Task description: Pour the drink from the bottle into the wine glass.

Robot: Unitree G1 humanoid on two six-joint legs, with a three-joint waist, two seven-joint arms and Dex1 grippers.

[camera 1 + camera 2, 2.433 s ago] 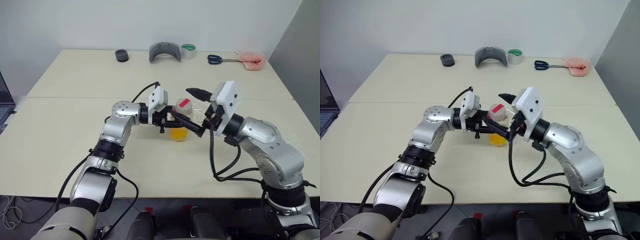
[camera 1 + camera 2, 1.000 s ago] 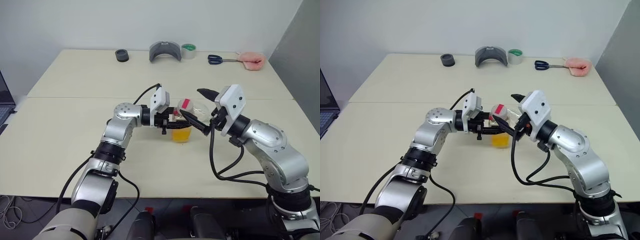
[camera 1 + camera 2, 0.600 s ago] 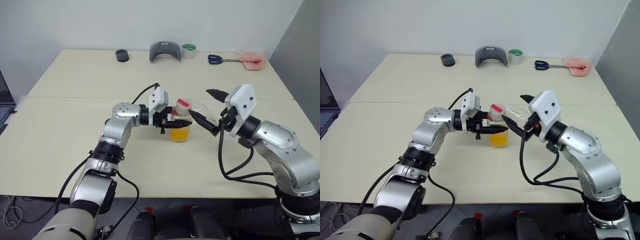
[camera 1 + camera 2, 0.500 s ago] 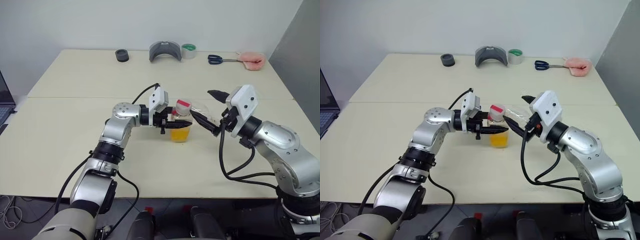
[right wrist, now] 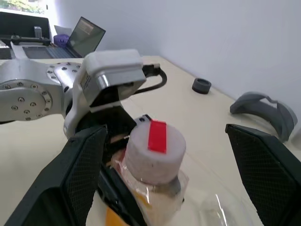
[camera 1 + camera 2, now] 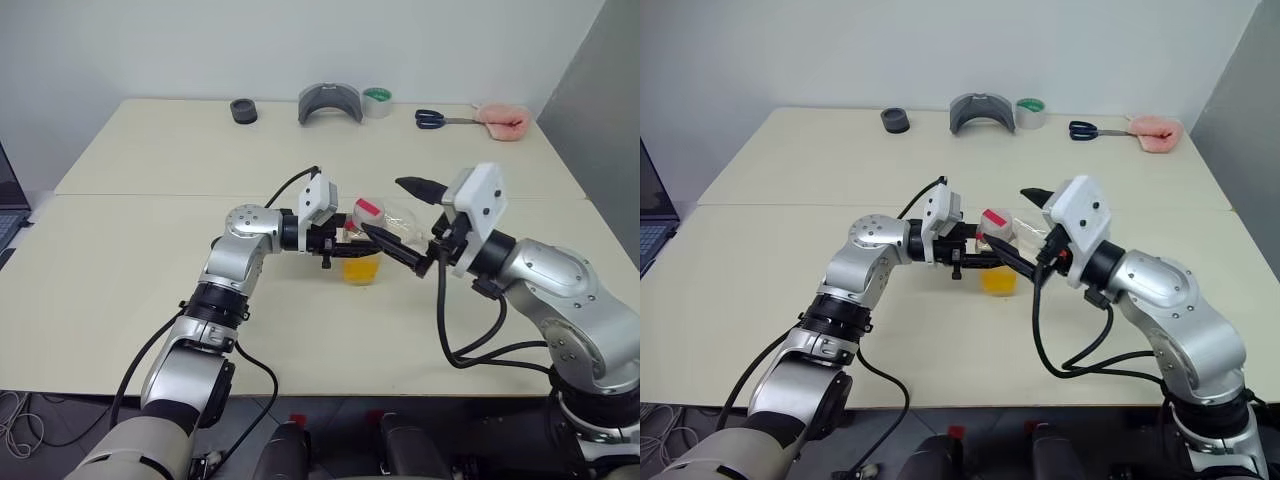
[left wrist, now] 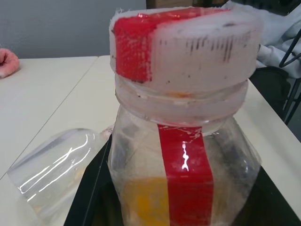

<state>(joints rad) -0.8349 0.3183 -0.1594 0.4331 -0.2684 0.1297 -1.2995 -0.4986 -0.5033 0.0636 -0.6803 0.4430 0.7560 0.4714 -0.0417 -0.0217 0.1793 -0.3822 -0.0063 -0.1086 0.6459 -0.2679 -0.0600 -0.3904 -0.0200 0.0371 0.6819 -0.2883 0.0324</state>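
I held the bottle point(image 6: 362, 243) tight in my left gripper point(image 6: 352, 237) while my open right gripper point(image 6: 405, 222) neared its cap point(image 5: 155, 151), ready to twist.

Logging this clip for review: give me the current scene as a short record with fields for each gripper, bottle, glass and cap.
left gripper: shut on the bottle
right gripper: open, spread either side of the cap
bottle: upright in the left gripper, orange drink low inside
cap: on, red and white
wine glass: lying on its side beside the bottle, looks empty
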